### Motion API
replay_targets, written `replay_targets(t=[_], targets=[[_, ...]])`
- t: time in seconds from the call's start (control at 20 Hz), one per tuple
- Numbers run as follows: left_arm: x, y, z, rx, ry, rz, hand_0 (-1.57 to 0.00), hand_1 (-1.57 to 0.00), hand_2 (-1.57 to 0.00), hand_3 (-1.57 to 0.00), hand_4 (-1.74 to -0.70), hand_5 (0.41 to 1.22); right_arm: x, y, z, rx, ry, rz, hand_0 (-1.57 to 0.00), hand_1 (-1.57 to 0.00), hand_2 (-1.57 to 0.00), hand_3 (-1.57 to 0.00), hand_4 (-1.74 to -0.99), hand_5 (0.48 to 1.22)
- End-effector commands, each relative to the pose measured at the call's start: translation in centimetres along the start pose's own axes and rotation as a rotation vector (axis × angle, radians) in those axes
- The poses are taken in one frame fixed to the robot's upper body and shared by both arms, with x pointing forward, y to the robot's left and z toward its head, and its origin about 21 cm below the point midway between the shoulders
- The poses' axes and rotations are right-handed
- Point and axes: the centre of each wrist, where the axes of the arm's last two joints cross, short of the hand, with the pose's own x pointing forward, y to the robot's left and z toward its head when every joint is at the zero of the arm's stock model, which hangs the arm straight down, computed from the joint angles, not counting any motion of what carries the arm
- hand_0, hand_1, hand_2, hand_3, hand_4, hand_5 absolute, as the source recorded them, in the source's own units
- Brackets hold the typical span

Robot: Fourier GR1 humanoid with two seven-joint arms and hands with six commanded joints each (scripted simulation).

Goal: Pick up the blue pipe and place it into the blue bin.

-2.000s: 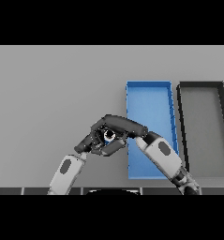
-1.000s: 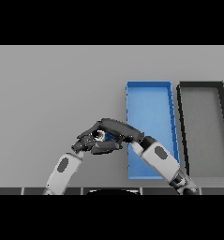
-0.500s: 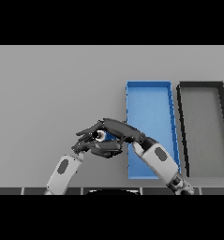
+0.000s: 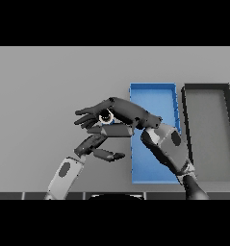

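The blue pipe (image 4: 108, 118) is a blue piece with a pale ring around a dark centre at its end, and only a small part of it shows. My right hand (image 4: 128, 113) reaches left from the blue bin's side, fingers over the pipe and thumb under it, shut on it above the table. Just below, my left hand (image 4: 93, 143) is apart from the pipe with its fingers relaxed and pointing right. The blue bin (image 4: 153, 88) lies immediately right of both hands, its lower half partly covered by my right forearm.
A dark grey bin (image 4: 206, 88) stands beside the blue bin on its right, running alongside it. Bare grey table stretches to the left and behind the hands.
The pipe has gone up the picture in my right hand. My left hand, earlier closed in against the pipe, has come off it and now sits lower with fingers loosened.
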Motion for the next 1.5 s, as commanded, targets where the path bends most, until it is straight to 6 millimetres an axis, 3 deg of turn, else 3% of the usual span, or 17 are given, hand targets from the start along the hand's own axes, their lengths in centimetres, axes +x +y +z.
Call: replay_targets(t=[0.0, 0.15, 0.3, 0.45, 0.6, 0.75, 1.0, 1.3, 1.4, 1.45], targets=[[-0.1, -0.1, -0.1, 0.001, 0.011, 0.004, 0.0, 0.0, 0.0, 0.0, -0.91, 0.437, 0.8, -1.0, -0.2, -0.015, -0.036, -0.007, -1.57, -1.57, -1.57, -1.57, -1.741, 1.221], [-0.1, -0.1, -0.2, 0.002, 0.038, -0.003, 0.0, 0.0, 0.0, 0.0, -0.9, 0.432, 4.3, -3.5, -0.3, -0.177, -0.093, 0.069, -1.57, -1.57, -1.57, -1.57, -1.741, 1.221], [0.0, 0.5, 0.0, 0.01, 0.028, -0.015, 0.0, 0.0, 0.0, 0.0, -0.89, 0.425, 5.8, -6.8, 0.0, -0.334, -0.047, 0.105, -1.57, -1.57, -1.57, -1.57, -1.741, 1.221], [-0.2, 0.2, 0.3, 0.008, 0.025, -0.012, 0.0, 0.0, 0.0, 0.0, -0.89, 0.412, 4.7, -10.5, 1.9, -0.449, 0.019, 0.131, -1.57, -1.57, -1.57, -1.57, -1.741, 1.221], [0.1, 0.5, 0.3, 0.011, 0.024, -0.034, 0.0, 0.0, 0.0, 0.0, -0.87, 0.413, 2.7, -12.9, 4.5, -0.55, 0.112, 0.126, -1.57, -1.57, -1.57, -1.57, -1.741, 1.221], [0.0, 0.3, 0.2, 0.006, 0.032, -0.039, 0.0, 0.0, 0.0, 0.0, -0.87, 0.419, 0.6, -13.3, 7.6, -0.631, 0.176, 0.077, -1.57, -1.57, -1.57, -1.57, -1.741, 1.221], [-0.1, -0.3, 0.6, 0.0, 0.017, -0.014, 0.0, 0.0, 0.0, 0.0, -0.88, 0.422, -4.2, -11.7, 12.3, -0.718, 0.345, 0.019, -1.57, -1.57, -1.57, -1.57, -1.741, 1.221], [-0.3, -0.2, 1.0, 0.008, 0.031, -0.012, 0.0, 0.0, 0.0, 0.0, -0.88, 0.425, -8.3, -9.3, 15.7, -0.874, 0.55, -0.037, -1.57, -1.57, -1.57, -1.57, -1.741, 1.221], [0.0, -0.4, 1.0, 0.008, 0.014, -0.003, 0.0, 0.0, 0.0, 0.0, -0.89, 0.422, -9.5, -8.5, 16.4, -0.918, 0.624, -0.062, -1.57, -1.57, -1.57, -1.52, -1.741, 1.221], [0.2, -0.4, 1.1, 0.01, 0.014, -0.008, 0.0, 0.0, 0.0, 0.0, -0.89, 0.42, -9.9, -8.0, 16.5, -0.928, 0.659, -0.064, -1.57, -1.57, -1.57, -1.26, -1.741, 1.221]])
